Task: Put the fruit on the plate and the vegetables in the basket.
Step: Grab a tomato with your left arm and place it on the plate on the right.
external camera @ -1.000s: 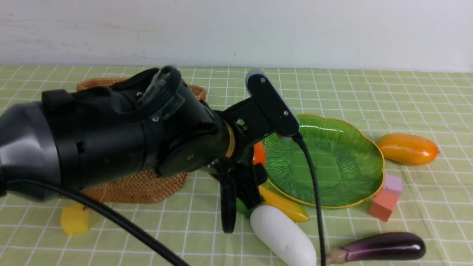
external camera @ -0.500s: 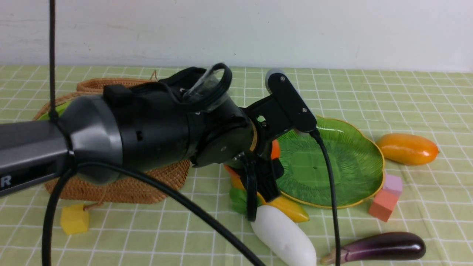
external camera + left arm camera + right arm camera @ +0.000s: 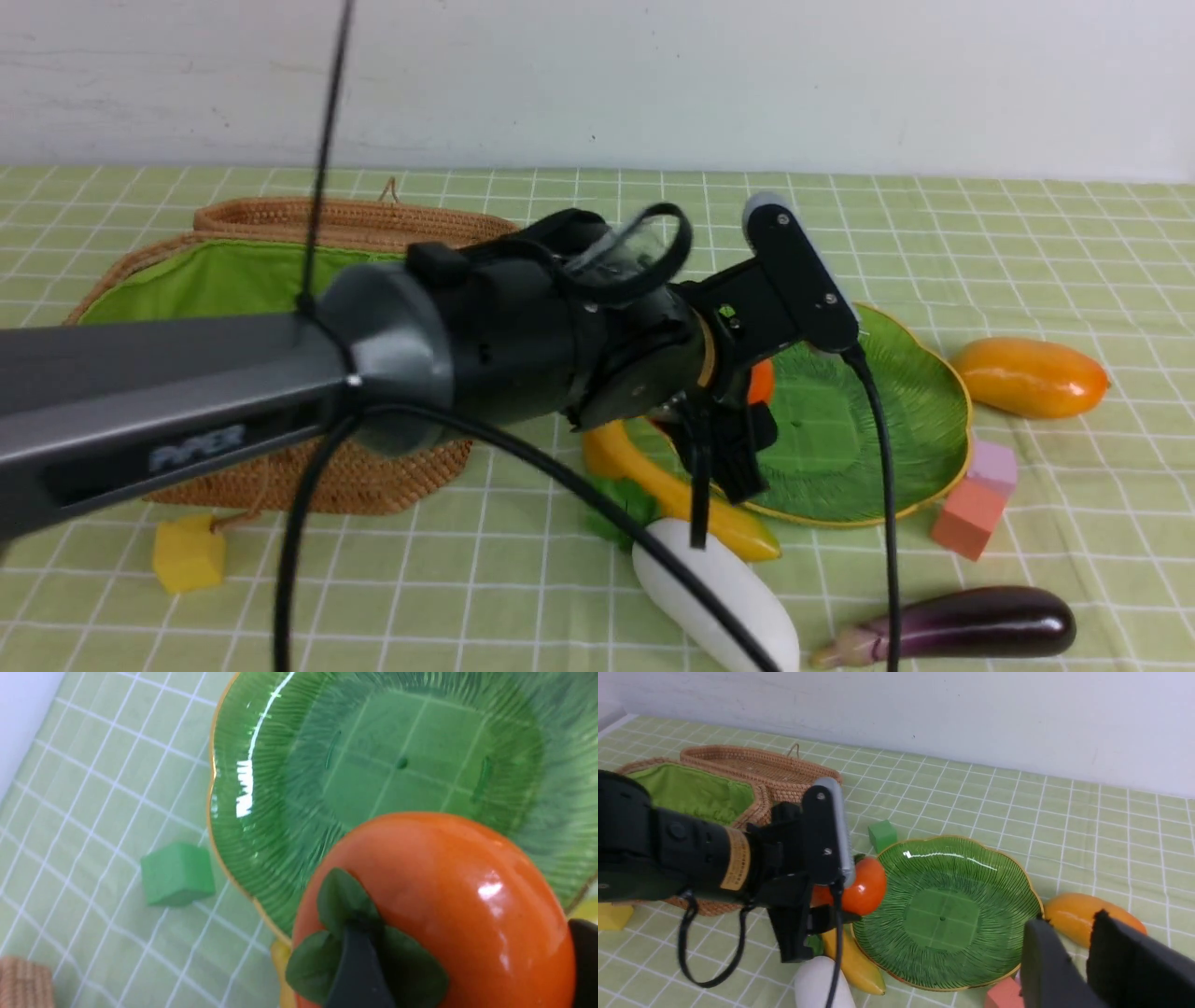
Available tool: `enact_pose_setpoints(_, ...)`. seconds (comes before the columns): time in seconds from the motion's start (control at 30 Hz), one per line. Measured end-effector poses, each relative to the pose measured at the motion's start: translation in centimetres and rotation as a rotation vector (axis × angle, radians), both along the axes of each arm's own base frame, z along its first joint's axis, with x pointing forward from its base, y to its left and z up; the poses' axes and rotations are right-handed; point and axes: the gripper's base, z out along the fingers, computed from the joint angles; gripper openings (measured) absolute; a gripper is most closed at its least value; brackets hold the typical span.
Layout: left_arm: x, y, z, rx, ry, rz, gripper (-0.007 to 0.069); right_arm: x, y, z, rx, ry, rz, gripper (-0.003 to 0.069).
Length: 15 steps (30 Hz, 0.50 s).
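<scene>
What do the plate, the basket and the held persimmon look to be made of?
Plate: likely glazed ceramic or glass, given the sharp white highlights, ribbed veins and gold rim. Basket: woven wicker in matte brown coils, with a green cloth lining. Persimmon: probably hard plastic, glossy, with bright highlights on smooth orange skin.

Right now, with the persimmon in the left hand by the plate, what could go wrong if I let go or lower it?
1. The persimmon hangs over the rim of the plate, not its middle; released here, it may strike the rim and roll off.
2. The banana and radish appear to lie close under the left hand; lowering straight down may knock them.
</scene>
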Motion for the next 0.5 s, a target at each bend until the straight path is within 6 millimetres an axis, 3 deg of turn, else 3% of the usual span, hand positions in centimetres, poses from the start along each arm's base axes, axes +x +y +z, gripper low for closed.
enact_pose_setpoints(0.27, 3.0, -3.4, -2.6, -0.040, -0.025, -0.022, 0.0492, -0.1, 0.0, -0.2, -0.008, 0.021, 0.001, 0.0160)
enact_pose_setpoints(0.5, 3.6, -4.0, -3.6, -0.030, -0.033, -0.033, 0.0492, -0.1, 0.0, -0.4, -0.015, 0.038, 0.002, 0.0163)
